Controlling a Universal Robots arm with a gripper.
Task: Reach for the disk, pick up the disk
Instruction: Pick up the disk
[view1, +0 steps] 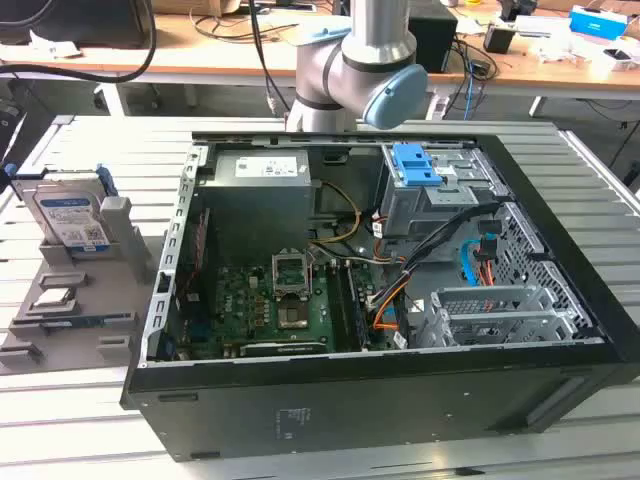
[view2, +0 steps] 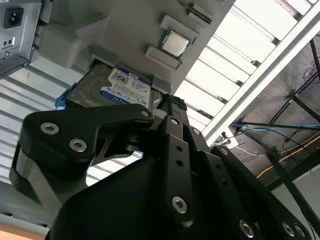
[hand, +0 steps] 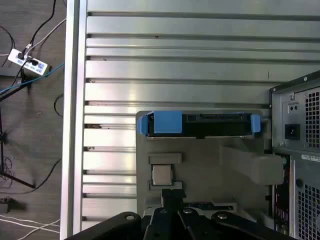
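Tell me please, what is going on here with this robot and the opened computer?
A robot arm is reaching for the disk, which stands on its edge in a slot of the grey holder, on the exterior view's left of the open computer case. In the first wrist view the gripper hangs over the holder, near the small processor chip and apart from the disk. The disk is not yet picked up.
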